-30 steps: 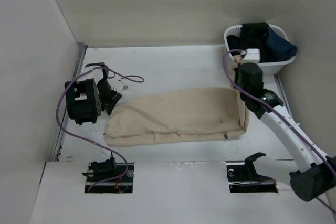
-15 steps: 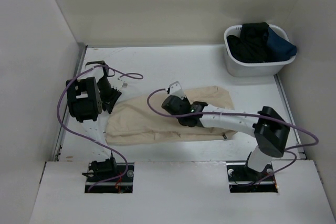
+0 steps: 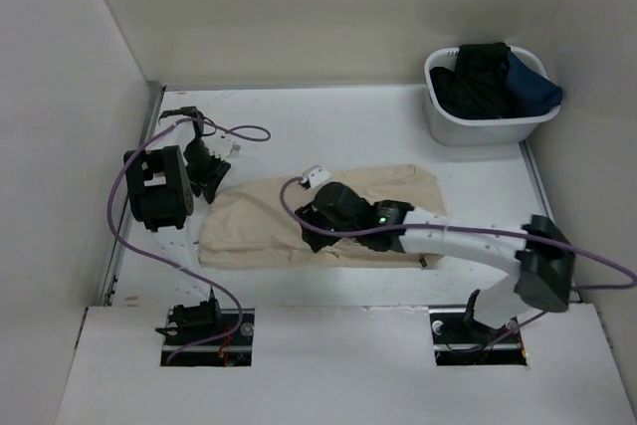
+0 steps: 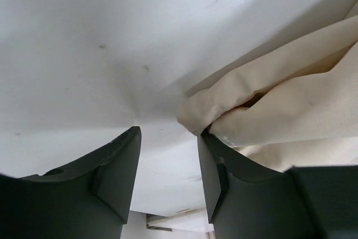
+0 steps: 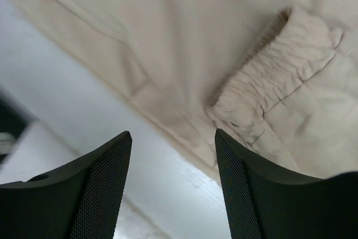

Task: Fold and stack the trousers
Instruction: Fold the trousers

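Observation:
The beige trousers (image 3: 259,216) lie flat across the middle of the table. My right gripper (image 3: 314,233) reaches over them from the right. It hovers open and empty (image 5: 173,160) over their near edge. A bunched, gathered waistband piece (image 5: 274,82) lies just ahead of its right finger. My left gripper (image 3: 207,168) is at the trousers' far left corner. It is open (image 4: 168,155), with only bare table between the jaws. A rolled fabric edge (image 4: 224,110) rests against the tip of its right finger.
A white basket (image 3: 488,128) at the back right holds black and navy garments (image 3: 493,72). White walls close in the table on the left, back and right. Purple cables loop (image 3: 244,136) near the left arm.
My right arm has swung from the trousers' right end, where fabric stood lifted, leftward across them to their middle. The left gripper has shifted slightly toward the back.

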